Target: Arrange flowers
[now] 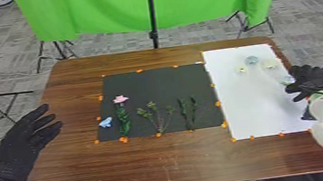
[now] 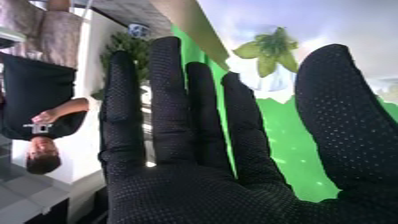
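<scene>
In the head view my left hand [image 1: 25,139] is open left of the black sheet. My right hand [image 1: 311,78] lies at the white sheet's right edge, beside a light blue flower head [image 1: 288,79]. Farther up that sheet are a blue flower head [image 1: 252,60] and two pale ones [image 1: 241,69]. The black sheet holds a pink flower [image 1: 121,99] at a leafy stem, a blue flower [image 1: 105,122] and several green stems [image 1: 155,113]. In the right wrist view my right hand [image 2: 191,192] has straight fingers; a pale flower with green sepals [image 2: 269,52] shows beyond the thumb gap.
The black sheet [image 1: 152,82] and white sheet [image 1: 250,109] lie side by side on the brown table [image 1: 172,165], with orange markers along their edges. A green cloth [image 1: 98,11] hangs behind the table's far edge, with a dark pole standing before it.
</scene>
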Action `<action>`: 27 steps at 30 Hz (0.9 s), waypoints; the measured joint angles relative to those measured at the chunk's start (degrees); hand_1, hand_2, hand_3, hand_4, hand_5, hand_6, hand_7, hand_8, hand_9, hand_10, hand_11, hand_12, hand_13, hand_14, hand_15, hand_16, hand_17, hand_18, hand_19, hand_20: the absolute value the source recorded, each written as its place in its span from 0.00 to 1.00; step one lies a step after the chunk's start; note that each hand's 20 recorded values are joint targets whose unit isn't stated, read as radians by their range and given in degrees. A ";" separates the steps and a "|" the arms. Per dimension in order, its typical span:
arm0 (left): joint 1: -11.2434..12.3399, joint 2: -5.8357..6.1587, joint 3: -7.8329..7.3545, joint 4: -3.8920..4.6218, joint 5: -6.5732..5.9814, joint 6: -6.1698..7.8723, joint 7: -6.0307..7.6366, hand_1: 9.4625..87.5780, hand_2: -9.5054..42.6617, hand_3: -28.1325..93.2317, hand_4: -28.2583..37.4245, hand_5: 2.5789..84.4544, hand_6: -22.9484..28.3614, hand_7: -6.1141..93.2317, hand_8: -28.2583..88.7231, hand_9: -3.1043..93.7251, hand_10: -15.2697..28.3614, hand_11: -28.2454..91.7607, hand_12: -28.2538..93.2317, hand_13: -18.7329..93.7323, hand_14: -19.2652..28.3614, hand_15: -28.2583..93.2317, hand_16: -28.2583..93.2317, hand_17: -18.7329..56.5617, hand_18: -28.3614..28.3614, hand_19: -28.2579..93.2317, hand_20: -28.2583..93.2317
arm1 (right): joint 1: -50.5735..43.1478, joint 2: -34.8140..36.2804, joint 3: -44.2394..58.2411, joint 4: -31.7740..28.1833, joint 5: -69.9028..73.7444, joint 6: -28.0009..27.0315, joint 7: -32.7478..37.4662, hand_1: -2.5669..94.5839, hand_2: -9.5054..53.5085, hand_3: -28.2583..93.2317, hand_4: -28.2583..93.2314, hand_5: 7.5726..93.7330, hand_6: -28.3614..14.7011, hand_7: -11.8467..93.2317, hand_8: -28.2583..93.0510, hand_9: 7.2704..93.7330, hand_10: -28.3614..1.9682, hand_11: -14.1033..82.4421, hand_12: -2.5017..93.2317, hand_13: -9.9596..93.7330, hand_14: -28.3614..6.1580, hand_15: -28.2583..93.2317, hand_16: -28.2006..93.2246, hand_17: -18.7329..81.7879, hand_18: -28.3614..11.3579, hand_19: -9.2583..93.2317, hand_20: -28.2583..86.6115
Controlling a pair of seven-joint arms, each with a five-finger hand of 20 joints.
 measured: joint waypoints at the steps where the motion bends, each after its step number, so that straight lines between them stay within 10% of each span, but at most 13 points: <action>1: 0.00 0.00 0.00 0.00 0.00 -0.04 -0.01 0.23 0.18 0.82 0.08 0.38 0.49 0.35 0.13 0.33 0.64 0.50 0.35 0.40 0.72 0.60 0.23 0.18 0.90 0.65 0.30 | 0.31 -0.03 -0.26 0.22 -0.14 -0.05 -0.05 0.32 0.00 0.97 0.00 0.29 0.58 0.40 0.07 0.36 0.63 0.44 0.22 0.60 0.65 0.52 0.35 0.35 0.27 0.70 0.46; 4: 0.00 0.00 0.03 0.00 0.00 -0.19 -0.01 0.23 0.18 0.82 0.08 0.38 0.49 0.35 0.13 0.33 0.64 0.50 0.35 0.40 0.72 0.60 0.23 0.18 0.90 0.65 0.30 | 1.21 -0.11 -1.00 0.92 -0.50 -0.12 -0.28 0.38 0.00 0.97 0.00 0.42 0.65 0.44 0.05 0.51 0.69 0.53 0.24 0.72 0.73 0.58 0.37 0.40 0.29 0.76 0.51; 9: 0.00 0.00 0.07 0.00 0.00 -0.20 0.02 0.23 0.18 0.82 0.08 0.38 0.49 0.35 0.13 0.33 0.64 0.50 0.35 0.40 0.72 0.60 0.23 0.18 0.90 0.65 0.30 | 2.69 -0.02 -3.58 3.84 -1.37 4.94 -1.35 0.53 0.00 0.92 0.00 0.77 0.72 0.49 0.14 0.96 0.92 0.29 0.48 0.92 0.82 0.59 0.48 0.50 0.32 0.82 0.57; 14: 0.11 0.04 0.10 -0.02 0.00 -0.19 0.13 0.23 0.18 0.82 0.08 0.38 0.49 0.35 0.13 0.33 0.64 0.50 0.35 0.40 0.72 0.60 0.22 0.18 0.90 0.65 0.30 | 2.40 0.13 -5.19 6.19 -4.85 19.83 -4.54 0.53 0.00 0.94 0.00 0.83 0.71 0.46 0.15 1.00 0.90 0.28 0.49 0.94 0.82 0.58 0.50 0.52 0.32 0.83 0.58; 27: 0.85 -0.06 -0.20 -0.18 -0.02 -0.07 0.10 0.23 0.18 0.83 0.08 0.38 0.49 0.35 0.13 0.33 0.64 0.50 0.35 0.40 0.72 0.60 0.22 0.18 0.90 0.65 0.30 | 13.92 -5.07 -18.60 -0.19 -4.58 19.54 -18.32 0.52 0.00 0.93 0.00 0.82 0.73 0.44 0.16 0.98 0.88 0.27 0.49 0.92 0.85 0.57 0.53 0.50 0.34 0.82 0.59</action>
